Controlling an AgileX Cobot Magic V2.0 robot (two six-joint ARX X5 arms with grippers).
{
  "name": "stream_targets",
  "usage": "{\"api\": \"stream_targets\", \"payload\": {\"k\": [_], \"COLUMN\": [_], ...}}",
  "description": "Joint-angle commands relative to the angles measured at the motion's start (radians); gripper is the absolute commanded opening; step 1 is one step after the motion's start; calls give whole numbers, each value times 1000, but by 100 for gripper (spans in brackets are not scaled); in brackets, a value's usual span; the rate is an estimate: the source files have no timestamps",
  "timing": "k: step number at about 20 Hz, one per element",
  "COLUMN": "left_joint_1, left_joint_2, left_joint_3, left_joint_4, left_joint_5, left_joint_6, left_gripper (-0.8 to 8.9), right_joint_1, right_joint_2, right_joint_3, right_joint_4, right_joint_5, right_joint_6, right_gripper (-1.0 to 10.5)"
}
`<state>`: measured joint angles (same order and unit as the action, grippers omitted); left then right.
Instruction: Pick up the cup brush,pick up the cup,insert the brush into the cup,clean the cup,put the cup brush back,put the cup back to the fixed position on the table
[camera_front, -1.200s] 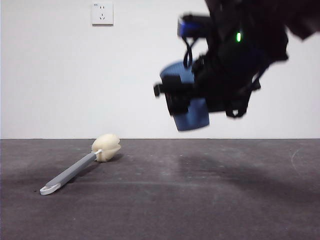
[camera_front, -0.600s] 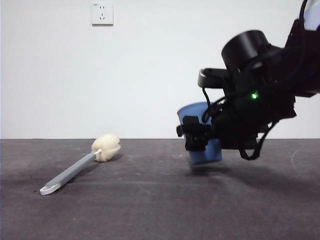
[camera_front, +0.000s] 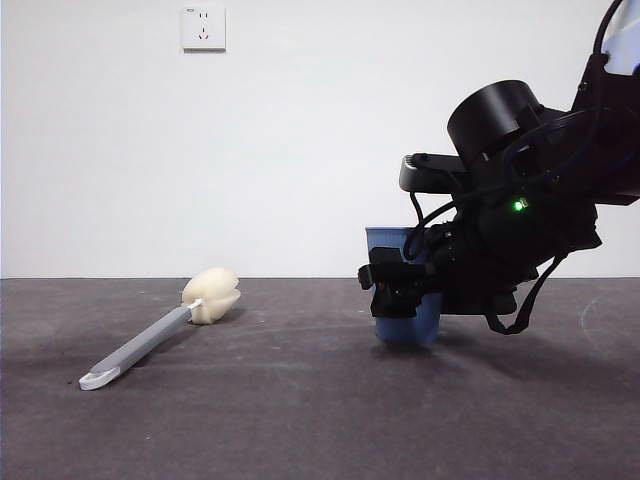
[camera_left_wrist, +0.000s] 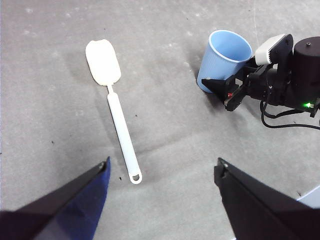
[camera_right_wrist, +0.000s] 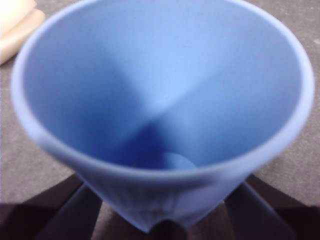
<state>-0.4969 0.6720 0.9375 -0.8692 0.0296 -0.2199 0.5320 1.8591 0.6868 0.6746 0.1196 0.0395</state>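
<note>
The blue cup (camera_front: 408, 328) stands upright with its base at the table (camera_front: 300, 420), right of centre. My right gripper (camera_front: 396, 286) is shut on its ribbed side, reaching in from the right. The right wrist view looks down into the empty cup (camera_right_wrist: 160, 100), with my right gripper (camera_right_wrist: 162, 212) clasping it on both sides. The cup brush (camera_front: 150, 342) lies flat at the left, sponge head (camera_front: 212, 294) toward the wall. From high above, my left gripper (camera_left_wrist: 162, 167) hangs open over the brush (camera_left_wrist: 117, 117), with the cup (camera_left_wrist: 225, 57) farther off.
A white wall with a socket (camera_front: 204, 27) closes the back of the table. The sponge head (camera_right_wrist: 15, 25) shows just beyond the cup's rim in the right wrist view. Bare dark table lies between brush and cup.
My right arm has come down with the cup, from tilted in the air to upright on the table. The brush has not moved.
</note>
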Motion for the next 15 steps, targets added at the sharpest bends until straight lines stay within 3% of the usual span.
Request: {"api": "stream_targets", "payload": {"k": [1,8,15], "left_joint_1": [-1,-1,-1], "left_joint_2": [-2,-2,-2], "left_joint_3": [-5,-5,-5], "left_joint_4": [6,0,-1], "left_joint_5": [-2,-2,-2], "left_joint_6": [11,11,11], "left_gripper": [355,355,355], "right_joint_1": [14,19,18], "right_joint_2": [29,-117,-275], "right_joint_3": [-30,-30,-30], "right_joint_4": [-109,-274,-488], "right_joint_5": [-16,-13,-16], "right_joint_6": [16,17,28], "right_gripper": [207,418,514]}}
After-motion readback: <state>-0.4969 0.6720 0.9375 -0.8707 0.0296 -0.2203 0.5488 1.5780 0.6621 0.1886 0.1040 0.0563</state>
